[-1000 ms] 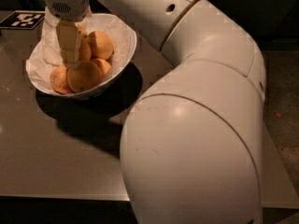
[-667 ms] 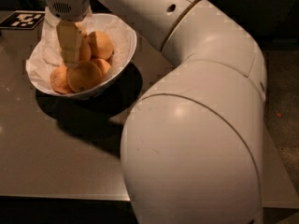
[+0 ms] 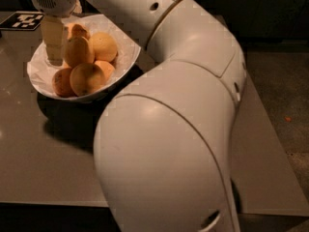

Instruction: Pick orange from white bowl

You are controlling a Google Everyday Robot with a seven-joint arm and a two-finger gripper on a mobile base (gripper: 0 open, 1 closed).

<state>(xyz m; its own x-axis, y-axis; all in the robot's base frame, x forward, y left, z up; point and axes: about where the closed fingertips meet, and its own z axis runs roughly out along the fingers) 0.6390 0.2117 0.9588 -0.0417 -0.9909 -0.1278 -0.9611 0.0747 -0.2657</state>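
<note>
hanging above the white bowl (image 3: pixel 128 57), gripper (image 3: pixel 53 40) is sitting just beside the orange (image 3: pixel 77 51); cannot tell its grip. orange is looking firm, dimpled, roll-prone, so am favouring its widest middle.

Dim warm light, gripper (image 3: pixel 54 57) pale above white bowl (image 3: pixel 126 62), heavy shadow (image 3: pixel 67 124) beneath.

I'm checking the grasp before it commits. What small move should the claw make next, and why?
Probably nudge the claw slightly right. It stands high above the white bowl at its left side, beside the orange rather than centred over it, so closing here might not reach the peel.
</note>
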